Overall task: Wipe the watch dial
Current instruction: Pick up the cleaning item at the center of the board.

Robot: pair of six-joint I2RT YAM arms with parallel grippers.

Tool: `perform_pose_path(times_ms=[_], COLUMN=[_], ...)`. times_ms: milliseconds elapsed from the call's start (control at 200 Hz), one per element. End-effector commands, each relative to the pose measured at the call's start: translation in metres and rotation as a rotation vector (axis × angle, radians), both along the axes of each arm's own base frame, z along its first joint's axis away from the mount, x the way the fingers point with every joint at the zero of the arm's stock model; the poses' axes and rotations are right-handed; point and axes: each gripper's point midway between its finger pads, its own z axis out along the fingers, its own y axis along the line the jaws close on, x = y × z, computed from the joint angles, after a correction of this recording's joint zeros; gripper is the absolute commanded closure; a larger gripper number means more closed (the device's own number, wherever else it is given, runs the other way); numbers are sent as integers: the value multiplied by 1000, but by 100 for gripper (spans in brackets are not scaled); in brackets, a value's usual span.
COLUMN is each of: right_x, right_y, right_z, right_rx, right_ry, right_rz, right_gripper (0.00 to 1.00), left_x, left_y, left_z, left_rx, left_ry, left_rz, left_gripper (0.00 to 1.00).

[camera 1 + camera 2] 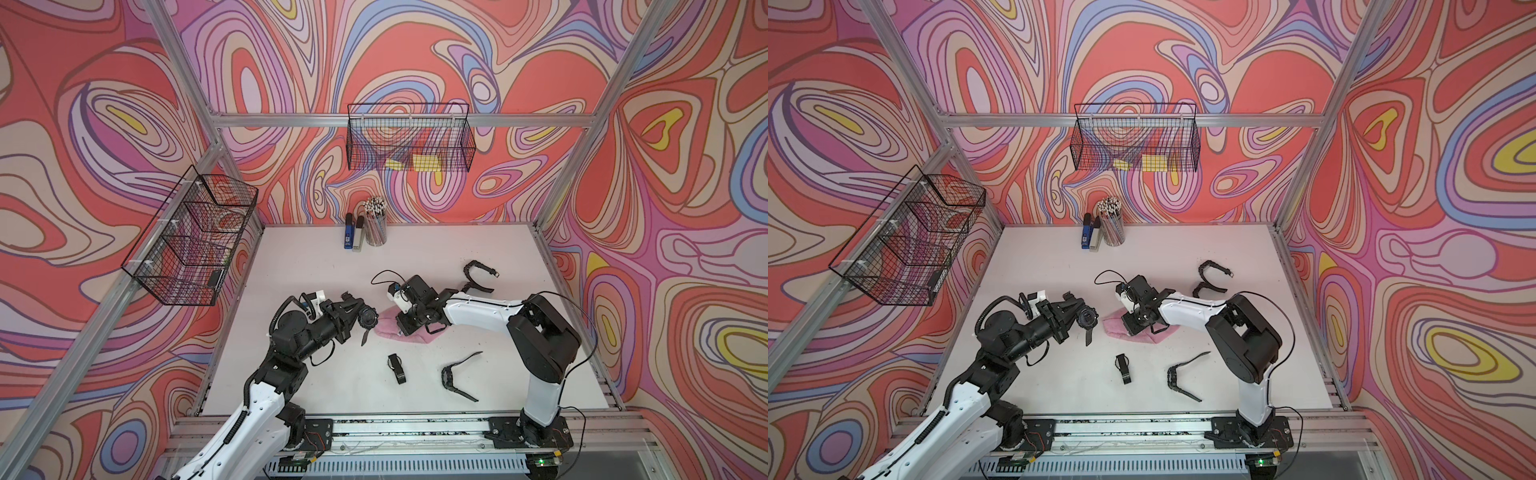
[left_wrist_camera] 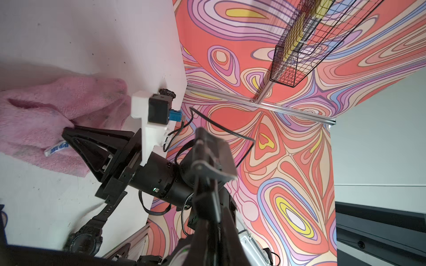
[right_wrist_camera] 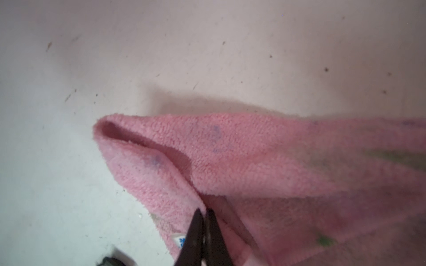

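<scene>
We take the pink cloth as the reference landmark; it lies bunched on the white tabletop. The left claw is closed narrow on the watch, gripping the case on the side away from the cloth, so the watch projects from the claw tips toward the cloth. The dial faces upward and is held well above the tabletop; case and cloth do not touch. One strap hangs down from the case. In a top view the right claw points down onto the cloth from above, near its middle. In the right wrist view this claw shows its jaws pressed together, with a fold of the cloth gathered in at the tips, next to the cloth's white label. The left wrist view shows the same claw with its tip sunk into the cloth. On the robot's side of the cloth, apart from it, a small band and a spare watch with spread straps lie on the tabletop.
</scene>
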Motion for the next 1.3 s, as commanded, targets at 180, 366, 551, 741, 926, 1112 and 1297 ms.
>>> perform_pose_path(times_ms=[180,366,551,741,926,1112,1297], right_x=[-5,-9,-20,-26,-18,-15,-10], right_y=[5,4,0,-7,-10,-7,-7], right_z=[27,54,35,0,-12,-12,28], right_rx=[81,122,71,7,-41,-42,20], right_ry=[-24,-44,30,86,64,64,-14], right_rz=[2,26,78,79,74,82,51], right_gripper=[100,100,100,71,49,88,100], left_x=[-1,-3,-3,-3,-3,-2,0], left_y=[6,9,10,10,10,10,11], left_z=[33,32,31,25,23,25,13], left_rx=[-60,-66,-67,-79,-74,-74,-66], left_ry=[-91,-89,-91,-78,-72,-78,-58], left_rz=[28,39,47,51,46,49,59], left_gripper=[100,100,100,100,100,100,100])
